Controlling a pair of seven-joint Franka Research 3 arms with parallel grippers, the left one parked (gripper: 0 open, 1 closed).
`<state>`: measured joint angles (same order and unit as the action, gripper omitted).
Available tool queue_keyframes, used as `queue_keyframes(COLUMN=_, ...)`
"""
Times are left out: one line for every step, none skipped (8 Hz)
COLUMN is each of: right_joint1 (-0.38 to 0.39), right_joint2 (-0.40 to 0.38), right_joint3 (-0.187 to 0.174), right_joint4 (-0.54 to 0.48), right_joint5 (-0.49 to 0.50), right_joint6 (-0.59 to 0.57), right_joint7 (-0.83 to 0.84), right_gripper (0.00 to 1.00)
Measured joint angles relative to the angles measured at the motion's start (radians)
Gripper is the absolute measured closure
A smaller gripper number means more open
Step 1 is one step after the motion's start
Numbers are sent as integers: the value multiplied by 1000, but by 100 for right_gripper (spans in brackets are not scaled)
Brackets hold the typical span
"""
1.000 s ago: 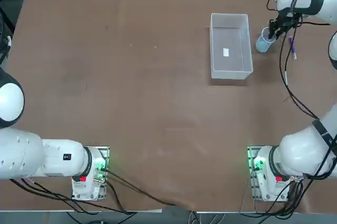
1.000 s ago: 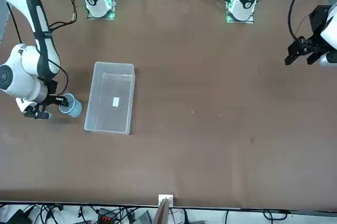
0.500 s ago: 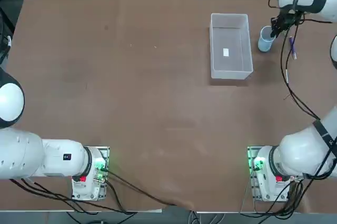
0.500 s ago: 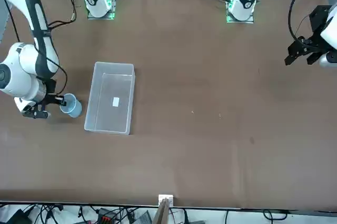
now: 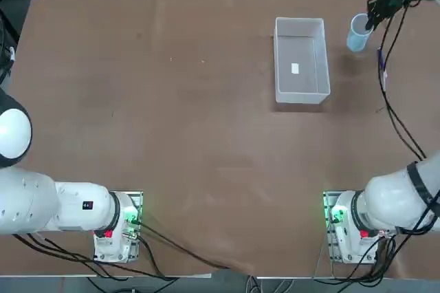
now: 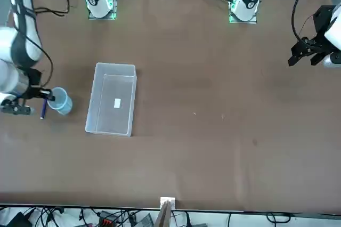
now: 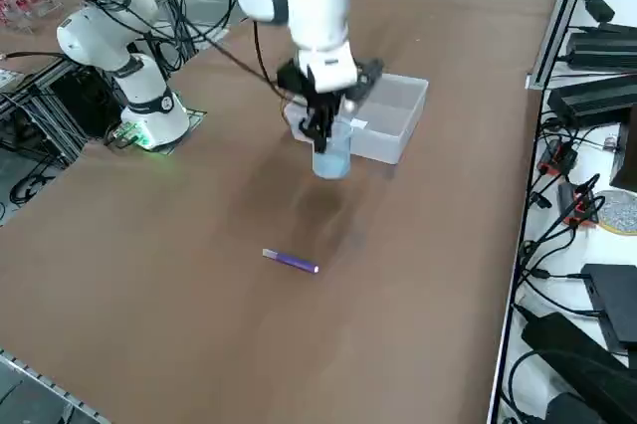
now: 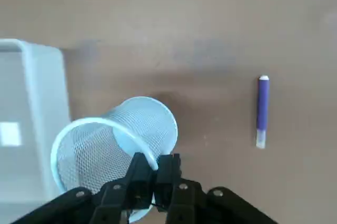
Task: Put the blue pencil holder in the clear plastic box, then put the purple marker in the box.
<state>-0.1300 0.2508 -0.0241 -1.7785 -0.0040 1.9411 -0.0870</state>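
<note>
My right gripper [image 8: 154, 167] is shut on the rim of the blue pencil holder [image 8: 117, 145], a pale blue mesh cup that hangs tilted above the table. Seen from overhead, the holder [image 5: 357, 32] is lifted to the right of the clear plastic box [image 5: 300, 60], with the gripper [image 5: 372, 19] on its rim. The front view has the holder [image 6: 60, 101] left of the box [image 6: 112, 99]. From the right side, the holder [image 7: 331, 151] hangs in front of the box [image 7: 388, 117]. The purple marker [image 7: 291, 261] lies flat on the table [image 8: 262, 109], also in the overhead view [image 5: 381, 64] and the front view [image 6: 42, 110].
The box holds only a small white label [image 5: 295, 68]. Black cables [image 5: 389, 111] trail from the right arm over the table's right side. Power supplies and cables [image 7: 597, 96] sit on the floor beyond the table's edge.
The right gripper closed on the holder's rim and lifted it off the table, carrying it up and away from the marker. The marker and box have not moved.
</note>
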Motion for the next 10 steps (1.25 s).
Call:
queue_keyframes(right_joint1=9, right_joint2=-14, right_joint3=9, right_joint4=34, right_joint5=57, right_joint6=-50, right_joint7=7, right_gripper=95)
queue_keyframes(right_joint1=28, right_joint2=-20, right_joint3=15, right_joint4=48, right_joint5=120, right_joint6=-71, right_joint7=14, right_gripper=95)
queue_keyframes(right_joint1=54, right_joint2=-21, right_joint3=18, right_joint4=49, right_joint5=158, right_joint6=-75, right_joint7=27, right_gripper=95)
queue_keyframes(right_joint1=80, right_joint2=-20, right_joint3=21, right_joint4=49, right_joint5=188, right_joint6=-77, right_joint7=48, right_gripper=95)
queue_keyframes(right_joint1=102, right_joint2=-20, right_joint3=22, right_joint4=48, right_joint5=224, right_joint6=-80, right_joint7=56, right_gripper=95)
queue_keyframes(right_joint1=126, right_joint2=-19, right_joint3=24, right_joint4=45, right_joint5=247, right_joint6=-83, right_joint7=70, right_gripper=95)
queue_keyframes(right_joint1=158, right_joint2=-17, right_joint3=25, right_joint4=32, right_joint5=254, right_joint6=-83, right_joint7=97, right_gripper=95)
queue_keyframes(right_joint1=192, right_joint2=-11, right_joint3=26, right_joint4=15, right_joint5=255, right_joint6=-79, right_joint7=119, right_gripper=95)
queue_keyframes(right_joint1=219, right_joint2=-4, right_joint3=26, right_joint4=-8, right_joint5=255, right_joint6=-62, right_joint7=131, right_gripper=95)
queue_keyframes(right_joint1=235, right_joint2=1, right_joint3=26, right_joint4=-34, right_joint5=256, right_joint6=-26, right_joint7=132, right_gripper=95)
